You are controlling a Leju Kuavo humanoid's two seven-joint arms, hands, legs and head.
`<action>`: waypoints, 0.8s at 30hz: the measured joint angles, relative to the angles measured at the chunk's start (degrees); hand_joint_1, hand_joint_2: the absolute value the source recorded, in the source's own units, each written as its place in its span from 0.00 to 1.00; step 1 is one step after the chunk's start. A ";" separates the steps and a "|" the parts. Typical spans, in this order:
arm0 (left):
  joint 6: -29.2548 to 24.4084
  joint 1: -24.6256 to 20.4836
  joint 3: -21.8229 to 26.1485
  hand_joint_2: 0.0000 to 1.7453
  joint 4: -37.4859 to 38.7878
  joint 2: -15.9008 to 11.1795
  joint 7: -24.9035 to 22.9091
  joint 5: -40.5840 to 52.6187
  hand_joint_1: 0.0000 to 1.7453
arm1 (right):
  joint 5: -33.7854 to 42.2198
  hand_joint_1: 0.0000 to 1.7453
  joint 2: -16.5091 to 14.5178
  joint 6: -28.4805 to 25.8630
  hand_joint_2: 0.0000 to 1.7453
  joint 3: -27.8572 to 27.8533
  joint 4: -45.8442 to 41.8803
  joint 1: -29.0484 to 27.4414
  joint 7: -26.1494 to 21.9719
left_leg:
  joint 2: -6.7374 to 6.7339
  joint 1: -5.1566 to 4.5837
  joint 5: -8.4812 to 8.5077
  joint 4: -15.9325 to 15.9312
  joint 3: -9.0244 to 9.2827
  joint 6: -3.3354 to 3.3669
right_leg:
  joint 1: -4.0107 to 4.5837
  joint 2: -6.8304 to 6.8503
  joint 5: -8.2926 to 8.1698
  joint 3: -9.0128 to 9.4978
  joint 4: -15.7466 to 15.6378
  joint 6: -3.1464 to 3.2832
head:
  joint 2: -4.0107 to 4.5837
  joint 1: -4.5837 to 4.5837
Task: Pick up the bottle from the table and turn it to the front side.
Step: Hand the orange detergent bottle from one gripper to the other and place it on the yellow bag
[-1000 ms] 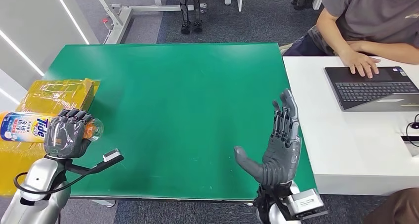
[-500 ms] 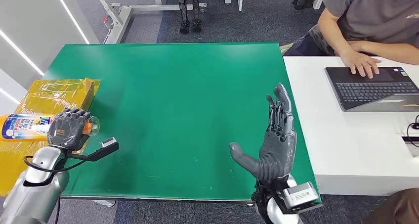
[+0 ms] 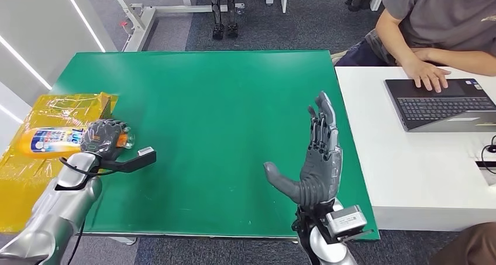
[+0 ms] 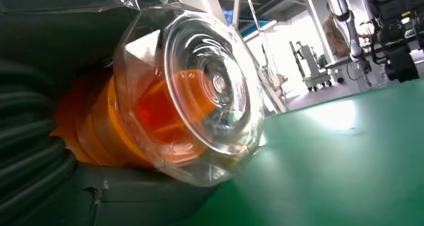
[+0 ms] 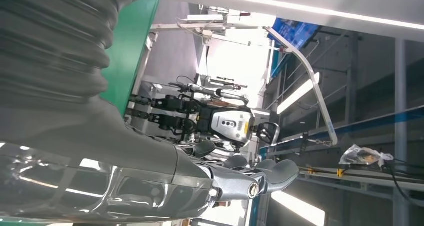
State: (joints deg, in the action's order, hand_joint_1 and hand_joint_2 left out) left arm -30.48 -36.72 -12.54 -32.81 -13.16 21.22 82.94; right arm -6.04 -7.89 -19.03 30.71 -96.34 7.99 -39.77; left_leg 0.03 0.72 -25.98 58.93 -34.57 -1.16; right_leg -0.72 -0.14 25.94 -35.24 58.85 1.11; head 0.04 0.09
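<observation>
The left robot hand [image 3: 105,138] grips the bottle [image 3: 55,141] near its neck, with the dark fingers wrapped around the orange body just behind the clear cap [image 3: 126,140]. The bottle lies roughly horizontal at the left edge of the green table [image 3: 210,101]. Its cap end points toward the table and its base extends out over the yellow plastic-wrapped box [image 3: 52,119]. A blue and white printed label faces upward on the bottle. In the left wrist view, the clear cap [image 4: 200,91] sits close to the camera, with the orange neck [image 4: 100,121] visible behind it and the table surface [image 4: 340,161] just beside it. The cap does not touch the table.

The right robot hand [image 3: 319,154] is open and holds nothing. It stands upright above the near right part of the table, fingers extended and thumb spread to the side. The right wrist view shows the fingers [image 5: 260,176] extended and apart.

To the right stands a white table [image 3: 409,165] carrying a laptop [image 3: 444,104]. A seated person rests one hand [image 3: 427,75] on the laptop keyboard.
</observation>
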 joint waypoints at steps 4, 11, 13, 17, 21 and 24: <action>1.12 -1.39 -1.25 1.00 2.61 1.91 0.01 0.83 1.00 | -0.37 0.00 -0.48 0.38 1.00 -0.03 0.84 0.30 0.15 | -0.03 -0.01 -0.01 0.00 -0.01 0.01 | 0.00 -0.02 0.00 0.00 0.00 0.00 | 0.00 0.01; 2.37 -2.45 -2.56 1.00 5.51 3.13 -0.06 1.11 1.00 | -0.91 0.00 -0.77 0.23 1.00 -0.16 1.70 0.37 0.14 | -0.03 0.00 -0.01 0.00 0.00 0.00 | 0.00 -0.02 0.00 0.00 0.00 0.00 | 0.00 0.02; 2.57 -2.37 -2.76 1.00 6.18 3.28 -0.21 1.01 1.00 | -0.99 0.00 -0.76 0.02 1.00 -0.23 1.76 0.37 0.12 | -0.03 0.01 -0.01 0.00 0.00 0.00 | 0.00 -0.03 0.00 0.00 0.00 0.00 | 0.00 0.02; 2.58 -1.97 -2.94 1.00 7.25 3.47 -0.43 0.94 1.00 | -0.99 0.00 -0.76 -0.32 1.00 -0.37 2.18 0.36 0.09 | -0.02 0.01 -0.01 -0.01 -0.01 0.00 | 0.00 -0.02 0.01 -0.01 0.00 0.00 | 0.01 0.01; 2.50 -1.58 -2.96 1.00 7.95 3.67 -0.43 0.57 1.00 | -0.99 0.00 -0.77 -0.40 1.00 -0.40 2.58 0.37 -0.04 | -0.02 0.00 -0.01 -0.01 -0.03 0.01 | 0.00 -0.02 0.01 -0.01 0.00 -0.01 | 0.01 0.01; 2.46 -1.27 -2.96 1.00 8.44 3.86 -0.44 0.35 1.00 | -1.00 0.00 -0.77 -0.40 1.00 -0.42 2.83 0.37 -0.11 | -0.01 0.00 -0.01 -0.01 -0.03 0.01 | 0.00 -0.01 0.01 -0.01 0.00 -0.01 | 0.00 0.00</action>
State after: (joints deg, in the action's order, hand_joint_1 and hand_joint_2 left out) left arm -28.02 -37.99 -15.50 -24.38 -9.30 20.77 83.30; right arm -7.04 -8.66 -19.43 30.29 -93.51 8.36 -39.88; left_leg 0.01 0.72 -25.99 58.92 -34.61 -1.15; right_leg -0.72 -0.15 25.95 -35.24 58.85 1.11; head 0.04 0.09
